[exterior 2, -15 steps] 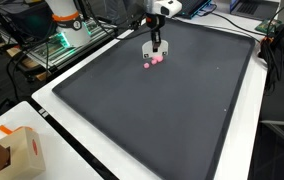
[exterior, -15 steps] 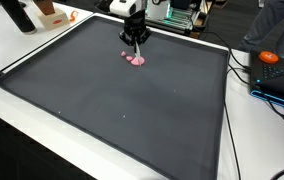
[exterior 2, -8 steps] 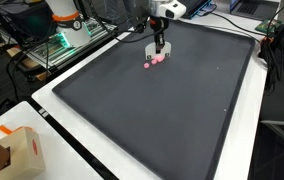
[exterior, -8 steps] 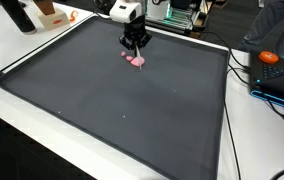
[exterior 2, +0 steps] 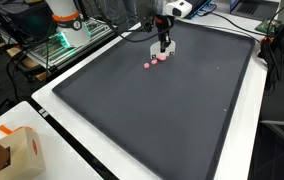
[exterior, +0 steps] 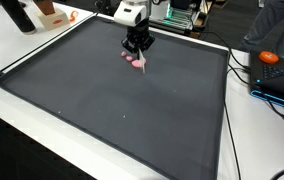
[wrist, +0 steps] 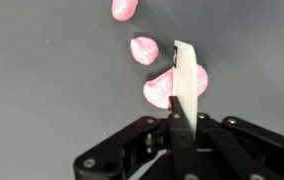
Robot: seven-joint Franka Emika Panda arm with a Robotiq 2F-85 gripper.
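Observation:
My gripper (exterior: pixel 138 47) (exterior 2: pixel 163 46) hangs low over the far part of a dark mat (exterior: pixel 112 110) (exterior 2: pixel 172 110). In the wrist view the jaws (wrist: pixel 179 122) are shut on a thin white flat scraper (wrist: pixel 185 75) that points down at the mat. The scraper's tip lies over the largest of three pink lumps (wrist: pixel 161 90). A middle pink lump (wrist: pixel 144 50) and a small one (wrist: pixel 123 9) lie in a row beyond it. In both exterior views the pink lumps (exterior: pixel 134 61) (exterior 2: pixel 152 62) sit right beside the gripper.
The mat lies on a white table (exterior: pixel 22 140). An orange object (exterior: pixel 269 57) and cables lie past one mat edge. A cardboard box (exterior 2: pixel 7 150) stands at a table corner. An orange-and-white item (exterior 2: pixel 64 14) and equipment racks stand behind the mat.
The gripper with the scraper has shifted a little sideways along the row of pink lumps, toward the mat's far corner. The lumps look unmoved.

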